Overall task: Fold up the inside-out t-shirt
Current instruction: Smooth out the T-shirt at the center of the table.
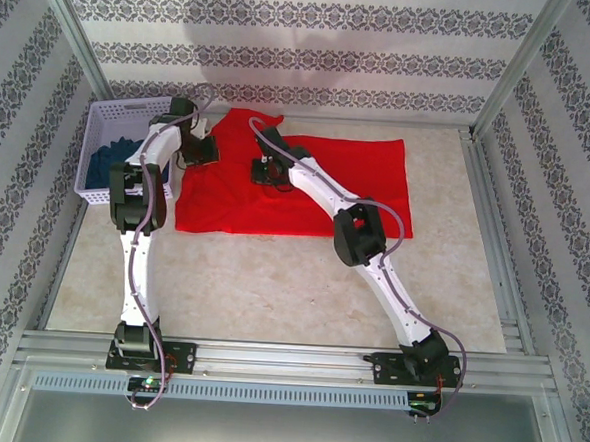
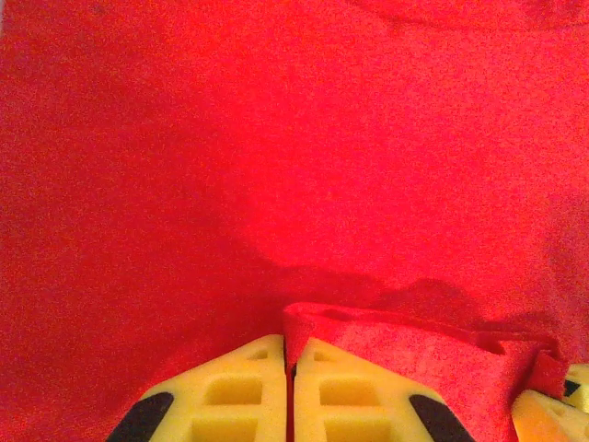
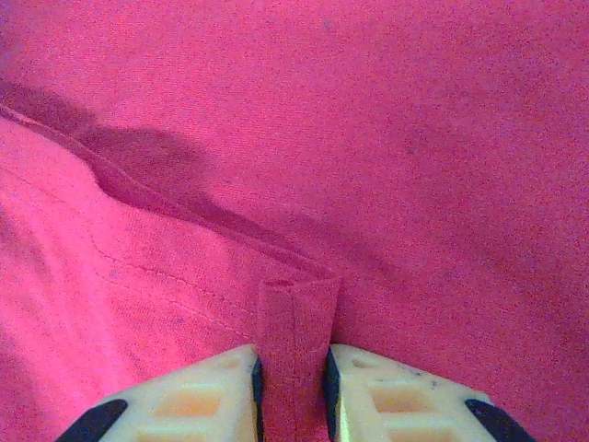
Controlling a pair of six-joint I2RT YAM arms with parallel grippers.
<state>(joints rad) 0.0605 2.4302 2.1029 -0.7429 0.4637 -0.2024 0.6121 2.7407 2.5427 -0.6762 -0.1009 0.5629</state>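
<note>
1. Squeeze check: right gripper [image 3: 293,387] partly open around a fold of the inside-out t-shirt [image 3: 414,138]; left gripper [image 2: 291,387] closed tight on its edge.
2. Lift both together, level; keep the edge tight.
3. Rest of it flat just ahead, long side running sideways, out past the right gripper.

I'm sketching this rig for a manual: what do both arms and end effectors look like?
The left arm and right arm have white links, black joint housings and black bases, each trailed by a grey cable. The left end effector and right end effector have pale yellow blocky fingers with recessed pockets and black patches.
</note>
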